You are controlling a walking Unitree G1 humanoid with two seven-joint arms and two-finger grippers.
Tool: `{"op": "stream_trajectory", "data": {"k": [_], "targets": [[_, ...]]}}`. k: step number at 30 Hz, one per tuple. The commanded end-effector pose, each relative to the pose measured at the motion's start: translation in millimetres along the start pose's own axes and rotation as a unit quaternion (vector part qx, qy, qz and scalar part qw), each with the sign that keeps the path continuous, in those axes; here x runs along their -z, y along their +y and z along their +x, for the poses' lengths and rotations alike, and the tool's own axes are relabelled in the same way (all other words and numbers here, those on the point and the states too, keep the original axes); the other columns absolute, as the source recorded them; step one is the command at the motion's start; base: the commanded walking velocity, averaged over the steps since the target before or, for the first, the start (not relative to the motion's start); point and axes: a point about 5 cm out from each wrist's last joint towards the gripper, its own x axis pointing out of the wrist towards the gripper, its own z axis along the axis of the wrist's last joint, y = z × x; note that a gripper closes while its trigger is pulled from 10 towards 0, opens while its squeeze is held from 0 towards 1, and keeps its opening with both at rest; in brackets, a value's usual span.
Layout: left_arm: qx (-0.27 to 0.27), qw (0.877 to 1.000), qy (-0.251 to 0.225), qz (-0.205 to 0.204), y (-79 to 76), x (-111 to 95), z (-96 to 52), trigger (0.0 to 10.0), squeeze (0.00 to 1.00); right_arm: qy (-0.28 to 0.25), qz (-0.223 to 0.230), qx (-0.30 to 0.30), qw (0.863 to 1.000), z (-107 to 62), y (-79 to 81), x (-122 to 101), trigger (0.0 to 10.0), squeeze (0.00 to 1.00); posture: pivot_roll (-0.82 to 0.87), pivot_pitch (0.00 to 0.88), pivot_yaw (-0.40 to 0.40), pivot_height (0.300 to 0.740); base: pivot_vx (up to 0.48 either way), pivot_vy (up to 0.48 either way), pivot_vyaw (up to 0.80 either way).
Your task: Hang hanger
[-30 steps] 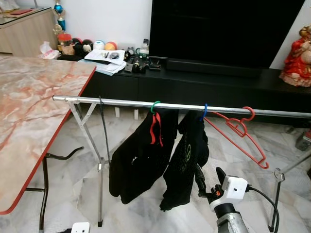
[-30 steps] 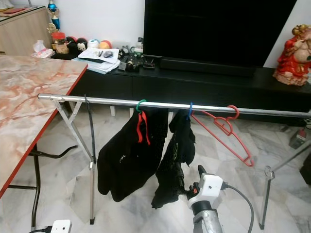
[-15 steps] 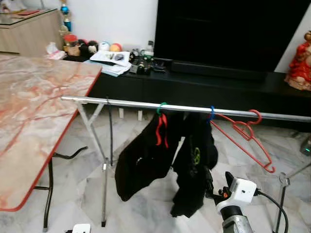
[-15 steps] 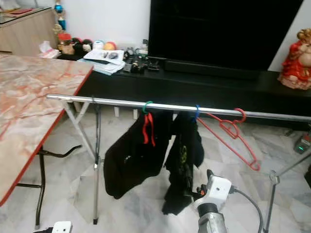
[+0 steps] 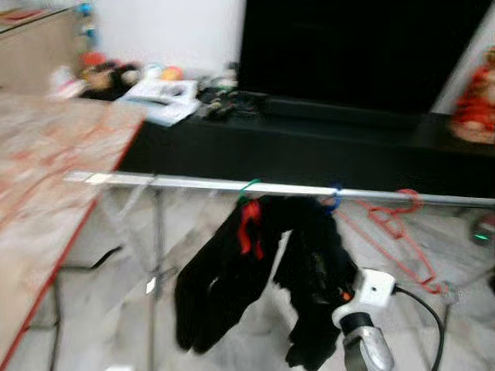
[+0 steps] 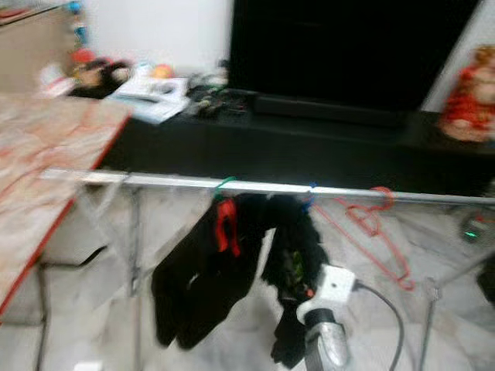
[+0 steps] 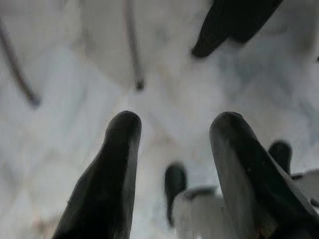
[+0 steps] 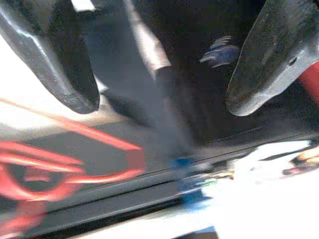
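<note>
change: whole head view has shifted and gone blurry against half a second ago, so the camera moved, not the things; the rail sits lower in frame and the right arm looks closer under the garments; hangers sit on the rail as before, so hanging looks done or nearly done, a judgement
table (image 5: pixel 46 193): far left, marbled pink-orange top, red edge, flat and glossy
left gripper (image 7: pixel 174 149): low, over pale marble floor; two long black rounded fingers (image 7: pixel 117 164) spread apart, nothing between them; idle
rail (image 5: pixel 193 184): thin shiny metal tube, level, on crossed metal legs
green hanger (image 5: pixel 249 188): hook over the rail near the middle, carries a black limp garment (image 5: pixel 224 286) with a red strap
blue hanger (image 5: pixel 334 198): hooked just right of the green one, second black garment (image 5: pixel 313 278) hanging soft and bunched
right gripper (image 8: pixel 164 64): raised below and touching or just in front of the second garment; wrist view looks up past dark cloth to the rail; matte black fingers held wide apart, gripping nothing
red hanger (image 5: pixel 390 232): thin plastic, bare, hook on the rail right of the blue one, body tilted down to the right; probably free-hanging, blur makes it hard to say
tv cabinet (image 5: pixel 325 139): long, low, black, behind the rail
figurine (image 5: pixel 476 100): red, far right on the cabinet
</note>
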Motion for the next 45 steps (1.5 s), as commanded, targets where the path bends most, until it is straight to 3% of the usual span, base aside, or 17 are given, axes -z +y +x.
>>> {"op": "stream_trajectory", "data": {"k": [1,10,17,23,27,33,39,45], "targets": [[0.014,1.0,0.013,-0.008,-7.2,7,-0.9,10.0,0.0,0.005,0.008,0.01,1.0,-1.0,-1.4,2,10.0,0.0,0.07,0.0,-0.077,0.74,0.0,0.0,0.0],[0.013,1.0,0.017,-0.009,-2.0,8,-1.5,10.0,0.0,0.005,-0.001,0.01,1.0,-8.1,-1.7,2,10.0,0.0,0.06,0.0,-0.076,0.74,0.0,0.0,0.0],[0.03,0.999,0.027,-0.007,-32.9,15,-0.7,10.0,0.0,0.001,-0.008,0.004,1.0,-1.3,1.4,-4,10.0,0.0,0.06,0.0,-0.075,0.74,0.0,0.0,0.0],[0.034,0.999,0.036,-0.005,-44.2,21,-1.8,10.0,0.0,-0.003,-0.015,-0.009,1.0,12.3,6.9,-14,10.0,0.0,0.06,0.0,-0.072,0.74,0.0,0.0,0.0],[0.033,0.999,0.039,-0.004,-44.1,22,-1.9,10.0,0.0,-0.002,-0.024,-0.019,1.0,22.3,9.7,-21,10.0,0.0,0.06,0.0,-0.069,0.74,0.0,0.0,0.0],[0.03,0.999,0.04,-0.005,-32.9,16,0.1,10.0,0.0,0.069,-0.084,-0.005,0.994,44.6,4.2,-23,10.0,0.0,0.07,0.0,-0.065,0.74,0.0,0.0,0.0],[0.025,0.999,0.028,-0.006,-23.2,-1,4.4,10.0,0.0,0.091,-0.093,0.025,0.991,57.1,-4.6,-29,10.0,0.0,0.07,0.0,-0.064,0.74,0.0,0.0,0.0],[0.025,0.999,0.024,-0.007,-20.8,-10,6.8,10.0,0.0,0.147,-0.092,0.038,0.984,62.6,-8.6,-24,10.0,0.0,0.07,0.0,-0.065,0.74,0.0,0.0,0.0]]}}
